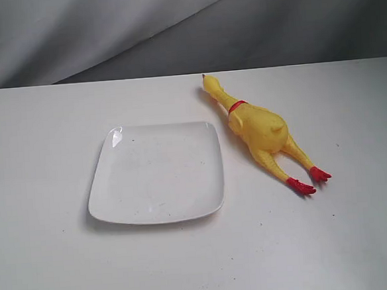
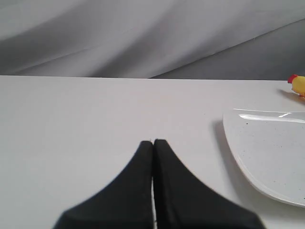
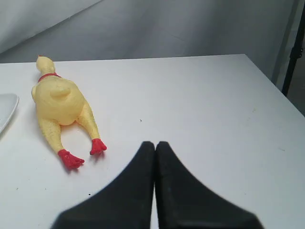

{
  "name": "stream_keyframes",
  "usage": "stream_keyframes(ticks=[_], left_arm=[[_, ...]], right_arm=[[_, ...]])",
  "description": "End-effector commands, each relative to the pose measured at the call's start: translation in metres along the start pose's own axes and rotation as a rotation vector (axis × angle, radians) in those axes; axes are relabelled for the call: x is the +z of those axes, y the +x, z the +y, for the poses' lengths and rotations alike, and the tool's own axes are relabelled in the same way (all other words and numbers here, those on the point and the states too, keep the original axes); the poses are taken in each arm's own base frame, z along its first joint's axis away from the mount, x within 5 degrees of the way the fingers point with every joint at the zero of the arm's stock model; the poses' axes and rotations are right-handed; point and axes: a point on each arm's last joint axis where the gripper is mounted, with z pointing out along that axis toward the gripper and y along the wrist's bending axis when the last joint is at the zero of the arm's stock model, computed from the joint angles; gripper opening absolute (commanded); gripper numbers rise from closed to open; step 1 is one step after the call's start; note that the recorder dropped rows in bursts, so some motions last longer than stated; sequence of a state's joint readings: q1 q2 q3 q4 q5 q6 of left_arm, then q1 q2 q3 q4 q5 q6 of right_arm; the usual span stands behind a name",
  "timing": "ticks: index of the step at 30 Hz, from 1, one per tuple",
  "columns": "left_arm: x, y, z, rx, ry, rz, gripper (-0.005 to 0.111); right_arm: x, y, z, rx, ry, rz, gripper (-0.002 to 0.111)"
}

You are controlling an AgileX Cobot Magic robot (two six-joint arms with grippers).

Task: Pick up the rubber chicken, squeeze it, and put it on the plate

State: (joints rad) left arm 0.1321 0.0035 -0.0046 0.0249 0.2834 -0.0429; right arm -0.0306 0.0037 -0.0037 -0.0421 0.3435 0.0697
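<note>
The yellow rubber chicken (image 1: 262,130) lies flat on the white table, head toward the back, red feet toward the front right. The white square plate (image 1: 110,190) sits just left of it, with nothing on it. Neither gripper shows in the exterior view. In the right wrist view the chicken (image 3: 59,102) lies ahead of my right gripper (image 3: 155,143), which is shut and holds nothing. My left gripper (image 2: 153,141) is shut too, over bare table, with the plate (image 2: 248,157) off to one side and the chicken's head (image 2: 298,83) just at the frame edge.
A grey cloth backdrop (image 1: 172,27) hangs behind the table's far edge. In the right wrist view the table's side edge (image 3: 274,83) shows, with a dark stand leg (image 3: 293,52) beyond it.
</note>
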Motion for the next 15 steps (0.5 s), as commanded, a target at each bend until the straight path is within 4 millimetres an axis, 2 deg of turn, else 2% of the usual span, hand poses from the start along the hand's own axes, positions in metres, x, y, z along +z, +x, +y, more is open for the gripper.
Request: stream_keyframes(ticks=[1, 8, 15], left_arm=[[0.000, 0.001, 0.000, -0.012, -0.001, -0.001, 0.001], [0.000, 0.001, 0.000, -0.012, -0.001, -0.001, 0.001], [0.000, 0.001, 0.000, -0.012, -0.001, -0.001, 0.001]], right_arm=[[0.000, 0.001, 0.000, 0.002, 0.005, -0.002, 0.000], [0.000, -0.002, -0.001, -0.041, 0.015, -0.030, 0.000], [-0.006, -0.031, 0.002, -0.058, -0.007, -0.356, 0.000]])
